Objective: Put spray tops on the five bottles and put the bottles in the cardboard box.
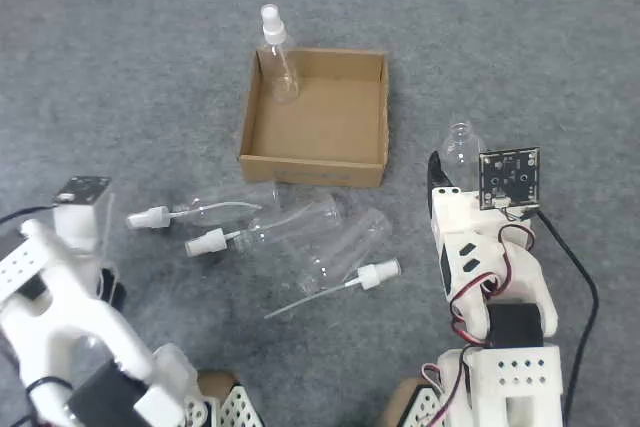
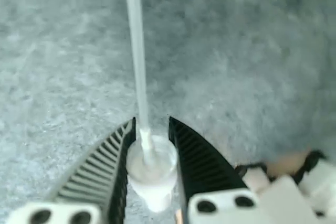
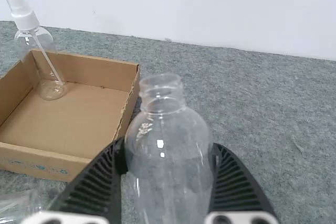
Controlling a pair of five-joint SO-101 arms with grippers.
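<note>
One capped bottle (image 1: pixel 280 65) stands upright inside the cardboard box (image 1: pixel 312 169), in its far left corner, with a white spray top on it. The right wrist view shows this same capped bottle (image 3: pixel 46 61) in the cardboard box (image 3: pixel 89 70).

The right gripper (image 3: pixel 168 151) is clamped on an open bottle (image 3: pixel 167 129), which it holds upright by the body, with no top on the neck. From above, the open bottle (image 1: pixel 460 144) is to the right of the box, outside it.

The left gripper (image 2: pixel 151 127) is closed on a held spray top (image 2: pixel 151 167). Its thin tube (image 2: pixel 135 51) points away from the gripper, over the grey table (image 2: pixel 252 66).

Three lying bottles (image 1: pixel 292 226) rest on the table (image 1: pixel 120 77) in front of the box. Two have a white top at the neck; I cannot tell if these are screwed on. A loose spray top (image 1: pixel 378 273) lies by the third one.
</note>
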